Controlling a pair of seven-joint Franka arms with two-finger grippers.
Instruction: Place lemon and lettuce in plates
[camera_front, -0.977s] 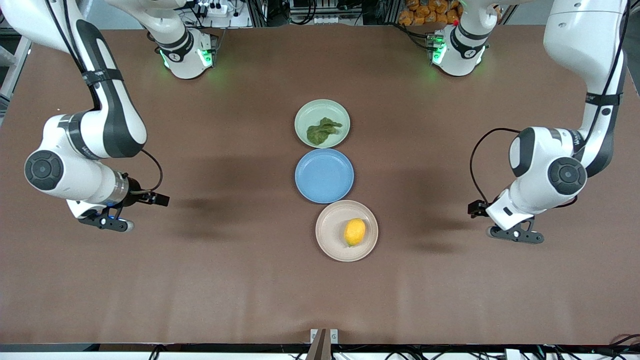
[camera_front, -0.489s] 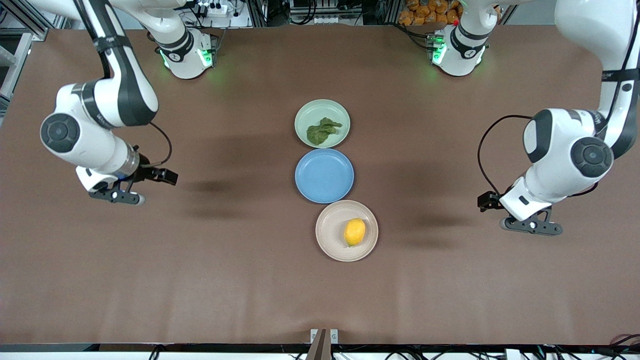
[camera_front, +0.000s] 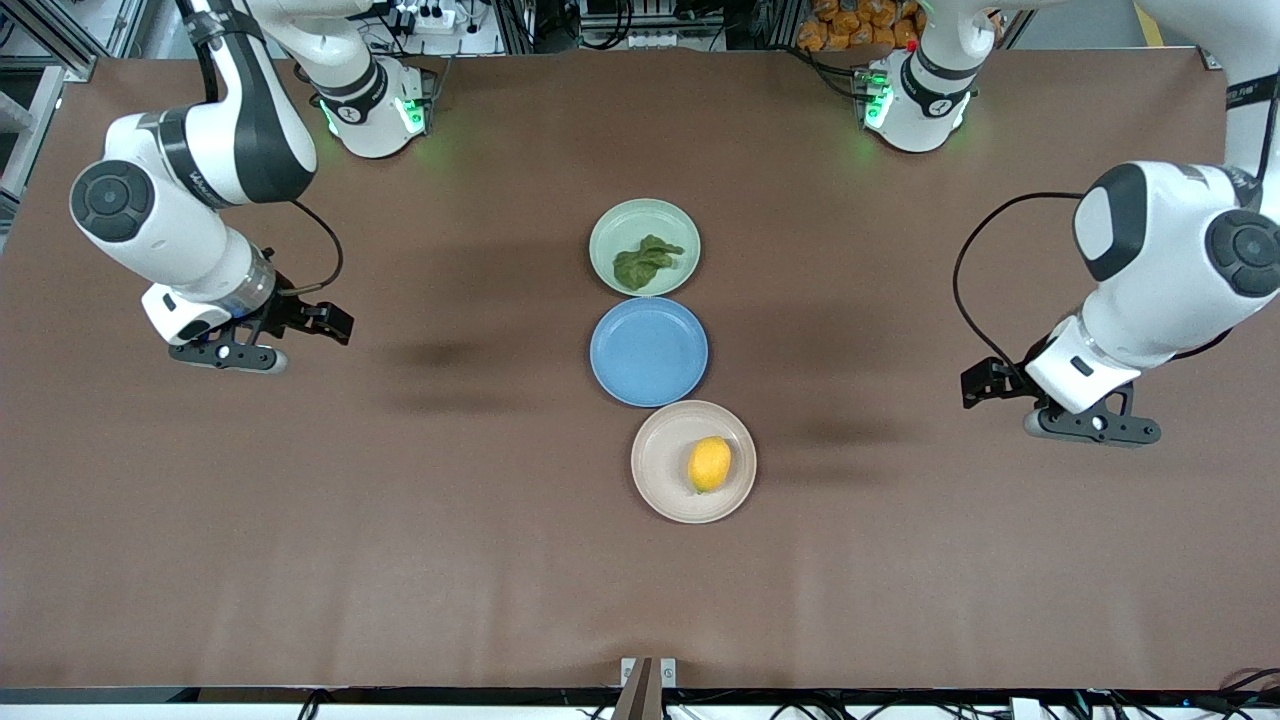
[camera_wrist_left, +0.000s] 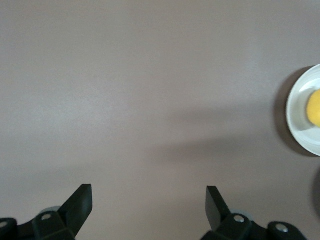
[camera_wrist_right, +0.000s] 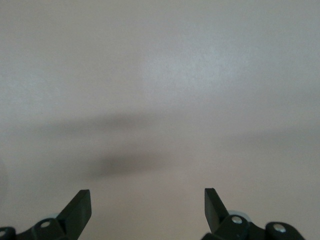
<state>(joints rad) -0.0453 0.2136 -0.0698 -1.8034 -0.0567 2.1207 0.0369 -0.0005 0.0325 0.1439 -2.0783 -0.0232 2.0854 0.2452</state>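
Observation:
The yellow lemon (camera_front: 709, 464) lies in the beige-white plate (camera_front: 662, 462), the plate nearest the front camera. The dark green lettuce (camera_front: 645, 261) lies in the mint green plate (camera_front: 610, 225), the farthest plate. My left gripper (camera_front: 1092, 426) is open and empty over bare table toward the left arm's end. Its wrist view shows the open gripper (camera_wrist_left: 149, 202), the beige-white plate (camera_wrist_left: 298, 111) and the lemon (camera_wrist_left: 314, 108) at the frame's edge. My right gripper (camera_front: 227, 356) is open and empty over bare table toward the right arm's end; it also shows in its own wrist view (camera_wrist_right: 148, 206).
An empty blue plate (camera_front: 648, 351) sits between the two other plates in a row at the table's middle. The brown table (camera_front: 450, 520) spreads wide around them. The arm bases stand along the table edge farthest from the front camera.
Both arms have drawn back from the plates: the right gripper moved away from the front camera, the left gripper moved outward and away from it too. Lemon and lettuce have not moved.

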